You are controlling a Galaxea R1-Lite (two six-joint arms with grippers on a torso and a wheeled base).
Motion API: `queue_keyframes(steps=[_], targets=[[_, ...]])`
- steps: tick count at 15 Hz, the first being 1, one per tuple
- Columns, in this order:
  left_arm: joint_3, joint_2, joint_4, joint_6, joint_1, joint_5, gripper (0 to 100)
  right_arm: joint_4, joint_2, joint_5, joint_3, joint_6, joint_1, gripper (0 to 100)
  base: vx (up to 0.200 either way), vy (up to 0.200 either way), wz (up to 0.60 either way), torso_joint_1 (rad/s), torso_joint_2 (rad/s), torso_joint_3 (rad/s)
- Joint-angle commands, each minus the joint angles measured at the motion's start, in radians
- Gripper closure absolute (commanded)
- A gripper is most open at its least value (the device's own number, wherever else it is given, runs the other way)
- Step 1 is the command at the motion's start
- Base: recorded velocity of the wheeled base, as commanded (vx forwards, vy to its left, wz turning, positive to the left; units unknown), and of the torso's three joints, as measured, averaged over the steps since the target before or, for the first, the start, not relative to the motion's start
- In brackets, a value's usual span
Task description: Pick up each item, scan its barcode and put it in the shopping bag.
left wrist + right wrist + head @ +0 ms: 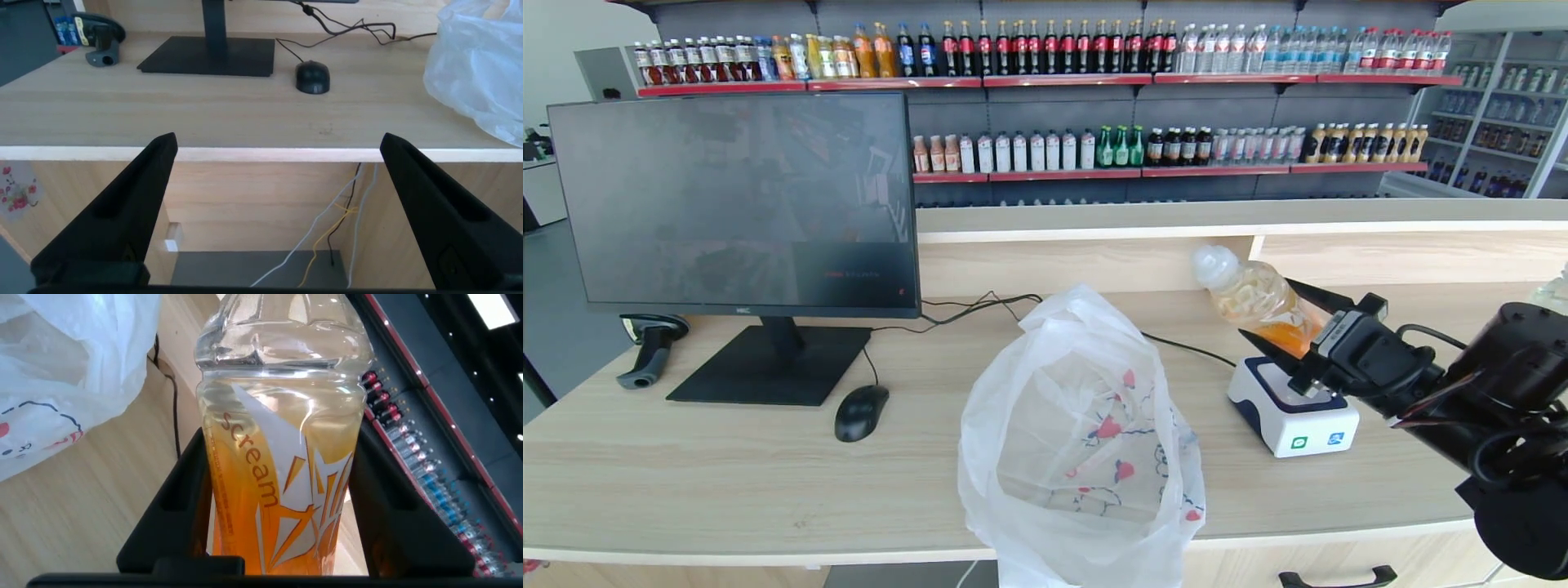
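Closest to you, the shopping bag stands at the near edge of the bench, roughly in the middle. It is thin white plastic with a red and blue print, and its mouth is wide open. Just to its right sits the white and dark-blue scanner box, with a black cable running away from it behind the bag. Your right gripper is clamped on the bottle, one finger on each side of the body. The bottle is clear plastic with orange drink and a white cap, and it is held tilted, cap pointing far and left, off the bench and just above the far side of the scanner box. Your left gripper has its fingers spread wide; it sits low on the near side of the bench, about level with the top edge and facing the front panel. On the left half of the bench you have a dark monitor on its stand, a black mouse near its base, and a handheld scanner at the far left. Beyond the bench, shelves carry rows of drinks.
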Motion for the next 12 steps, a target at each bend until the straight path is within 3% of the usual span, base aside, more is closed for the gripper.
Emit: queue_keyframes(steps=[1, 7, 9, 12], targets=[[0.0, 0.0, 0.0, -0.001, 0.0, 0.0, 0, -0.001, 0.009, 0.001, -0.018, 0.007, 0.004, 100, 0.0, 0.0, 0.0, 0.0, 0.0, 0.0], [0.0, 0.0, 0.001, -0.022, 0.0, 0.0, 0, -0.001, 0.002, -0.002, -0.046, 0.094, 0.018, 100, 0.0, 0.0, 0.0, 0.0, 0.0, 0.0], [0.0, 0.0, 0.001, -0.01, -0.002, 0.0, 0, -0.001, -0.014, -0.007, -0.043, 0.128, 0.018, 100, 0.0, 0.0, 0.0, 0.0, 0.0, 0.0], [0.0, 0.0, 0.001, -0.013, 0.0, 0.0, 0, -0.001, -0.037, -0.117, -0.038, 0.278, 0.058, 100, 0.0, 0.0, 0.0, 0.0, 0.0, 0.0]])
